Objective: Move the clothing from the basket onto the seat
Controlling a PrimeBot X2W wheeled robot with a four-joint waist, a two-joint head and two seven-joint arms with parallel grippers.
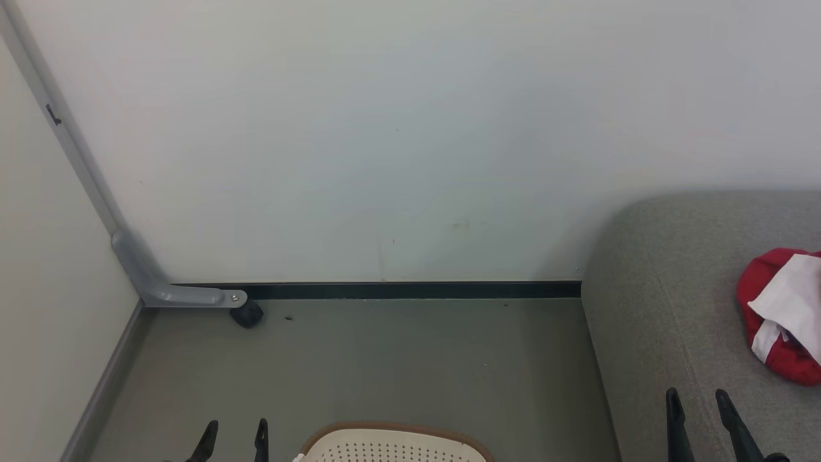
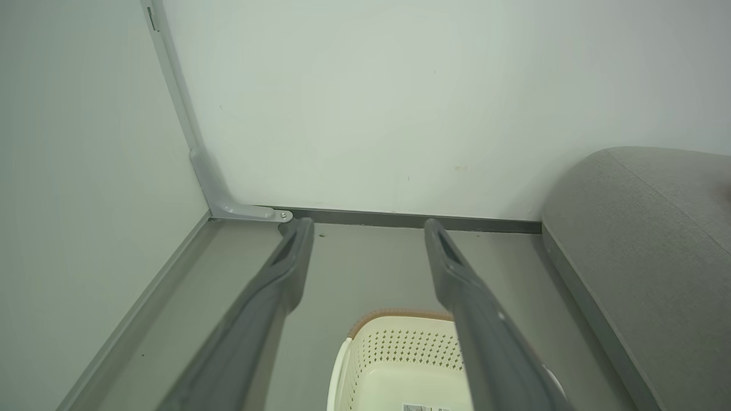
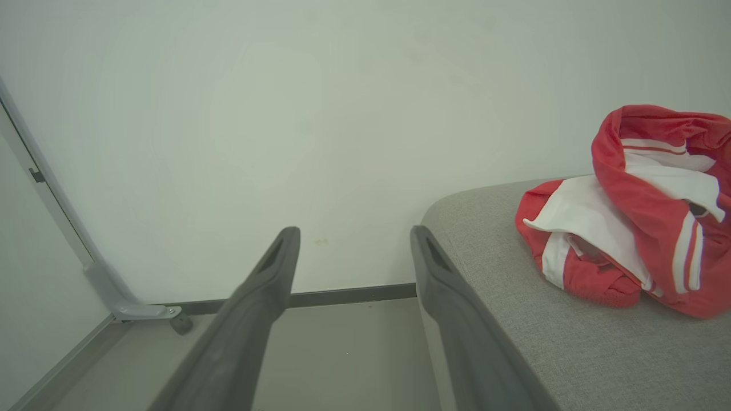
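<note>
Red-and-white clothing [image 1: 782, 314] lies bunched on the grey seat [image 1: 667, 301] at the right; the right wrist view has the clothing [image 3: 634, 217] on the seat [image 3: 548, 331] too. The cream basket [image 1: 391, 444] with its brown rim peeks in at the bottom middle, and the basket [image 2: 394, 365] shows a bare pale floor as far as I can see into it. My left gripper [image 1: 236, 428] is open at the basket's left, above the floor. My right gripper [image 1: 698, 398] is open over the seat's near left part, left of the clothing, holding nothing.
A white wall [image 1: 410, 141] runs across the back with a dark skirting strip [image 1: 410, 290]. A grey bracket [image 1: 167, 292] and a small black wheel [image 1: 247, 314] sit in the left corner. Grey floor [image 1: 397, 366] lies between the corner, basket and seat.
</note>
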